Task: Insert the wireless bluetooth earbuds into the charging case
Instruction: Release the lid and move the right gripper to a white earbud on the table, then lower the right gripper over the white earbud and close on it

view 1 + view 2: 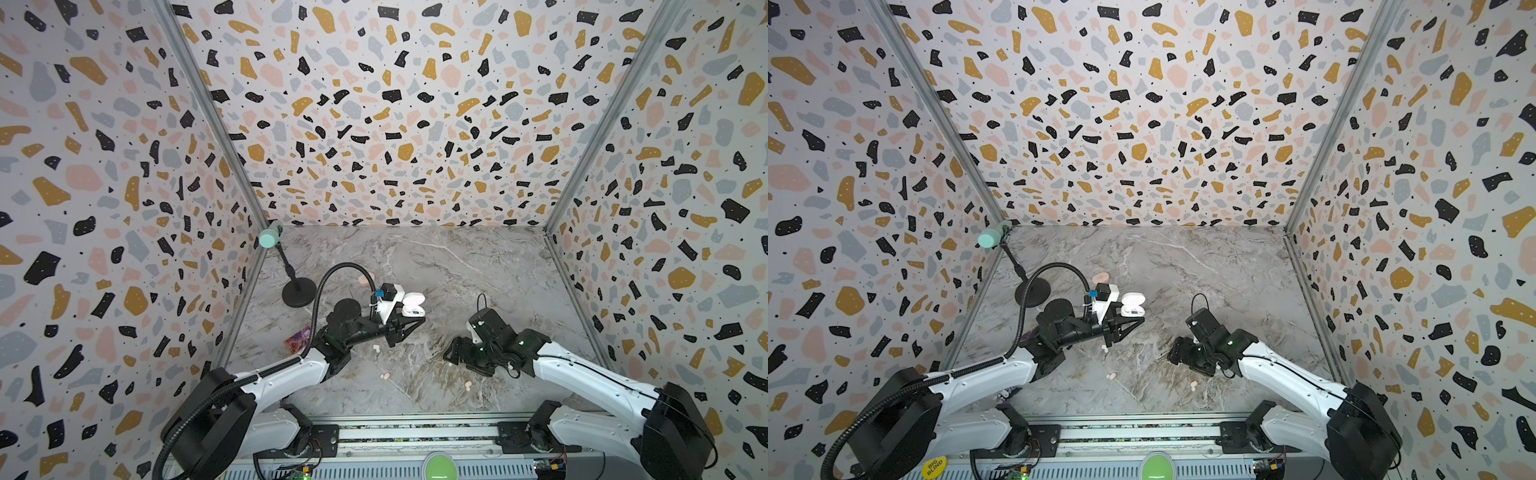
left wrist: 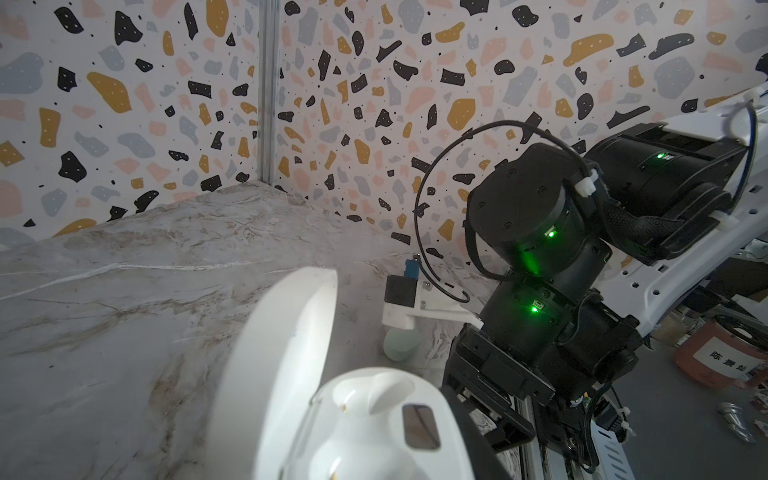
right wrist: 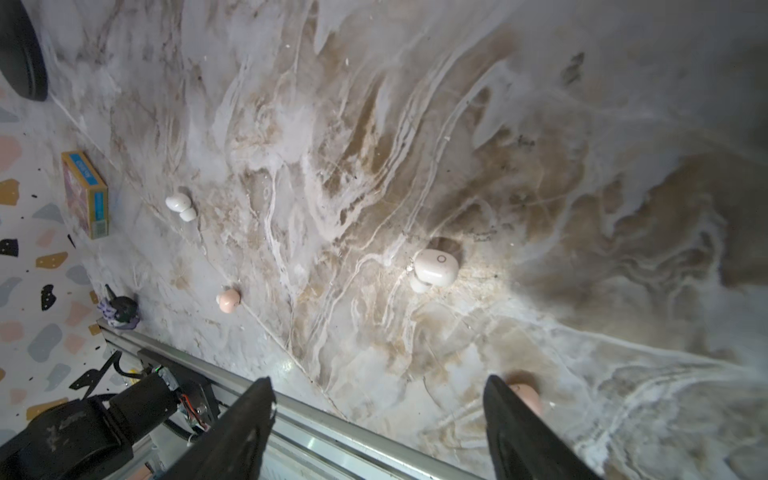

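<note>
While the right gripper [image 3: 378, 384] hung low over the grey marble-patterned table [image 3: 582, 166], its two black fingers spread wide with nothing between them, a small white bean-shaped plastic earbud [image 3: 436, 266] lay on the table straight ahead of the gap, clear of both fingers. A pale pink plastic earbud [image 3: 528, 395] lay just beside one finger and partly behind it; whether they touched could not be told.

With the far wall taken as twelve in both top views, that pale pink plastic earbud [image 1: 467, 386] sat at about five o'clock of the right gripper. A second pale pink earbud [image 1: 385, 376] sat at about eight o'clock. A second white earbud [image 1: 376, 347] sat at nine o'clock, well apart from the right gripper and near the left arm. All four lay loose on the table.

The left gripper [image 1: 420, 321] was partly closed, with its tips pointing toward three o'clock. They held a white oval plastic charging case [image 1: 412, 305]. This case stood open between the tips, with its lid raised. In the left wrist view the white oval plastic charging case [image 2: 374, 415] showed both moulded hollows in its base empty.

A pale pink oval case [image 1: 365, 279] lay at about eleven o'clock of the left gripper, partly behind a cable, so its inside could not be seen.
</note>
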Motion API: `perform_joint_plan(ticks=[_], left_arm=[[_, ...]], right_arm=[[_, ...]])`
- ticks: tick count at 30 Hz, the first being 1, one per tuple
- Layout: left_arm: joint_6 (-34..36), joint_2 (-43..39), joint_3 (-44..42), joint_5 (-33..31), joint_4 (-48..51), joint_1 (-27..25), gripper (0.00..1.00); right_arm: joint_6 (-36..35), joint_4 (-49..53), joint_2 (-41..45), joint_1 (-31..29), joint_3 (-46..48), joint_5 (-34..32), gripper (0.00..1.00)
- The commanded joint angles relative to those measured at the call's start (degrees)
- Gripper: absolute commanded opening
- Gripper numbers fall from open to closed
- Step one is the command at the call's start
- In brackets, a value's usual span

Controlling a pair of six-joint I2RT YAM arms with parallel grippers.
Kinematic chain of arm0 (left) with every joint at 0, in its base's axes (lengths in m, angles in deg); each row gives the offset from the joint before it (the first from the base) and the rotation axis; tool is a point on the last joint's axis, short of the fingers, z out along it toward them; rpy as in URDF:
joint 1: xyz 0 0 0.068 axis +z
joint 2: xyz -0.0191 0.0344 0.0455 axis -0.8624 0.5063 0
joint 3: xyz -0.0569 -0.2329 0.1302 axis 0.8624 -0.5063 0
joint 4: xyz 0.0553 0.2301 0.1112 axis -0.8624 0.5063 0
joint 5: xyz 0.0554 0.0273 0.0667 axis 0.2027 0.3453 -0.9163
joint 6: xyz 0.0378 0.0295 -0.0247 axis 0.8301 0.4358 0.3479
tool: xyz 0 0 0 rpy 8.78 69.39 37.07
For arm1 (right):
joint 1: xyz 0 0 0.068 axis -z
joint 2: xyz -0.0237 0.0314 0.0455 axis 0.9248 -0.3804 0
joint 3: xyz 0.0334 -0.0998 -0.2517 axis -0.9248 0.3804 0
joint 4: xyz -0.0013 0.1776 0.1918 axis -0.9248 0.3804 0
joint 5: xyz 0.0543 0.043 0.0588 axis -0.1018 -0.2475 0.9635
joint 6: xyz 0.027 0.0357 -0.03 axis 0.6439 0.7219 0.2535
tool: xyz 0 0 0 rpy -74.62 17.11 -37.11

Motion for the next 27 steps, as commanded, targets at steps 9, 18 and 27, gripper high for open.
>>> perform_joint_plan(ticks=[9, 18, 27], left_arm=[[-0.5, -2.3, -1.6, -1.8, -4.3, 0.2, 0.08], [-0.4, -2.2, -1.6, -1.8, -4.1, 0.2, 0.08], [-0.3, -1.9, -1.6, -2.0, -4.0, 0.2, 0.08]], right_arm=[[6.1, -6.5, -5.2, -1.1, 0.7, -2.1, 0.79], [5.9, -8.2, -8.4, -1.1, 0.8, -1.3, 0.79], [4.3, -9.8, -12.4, -1.0, -0.9, -0.8, 0.79]])
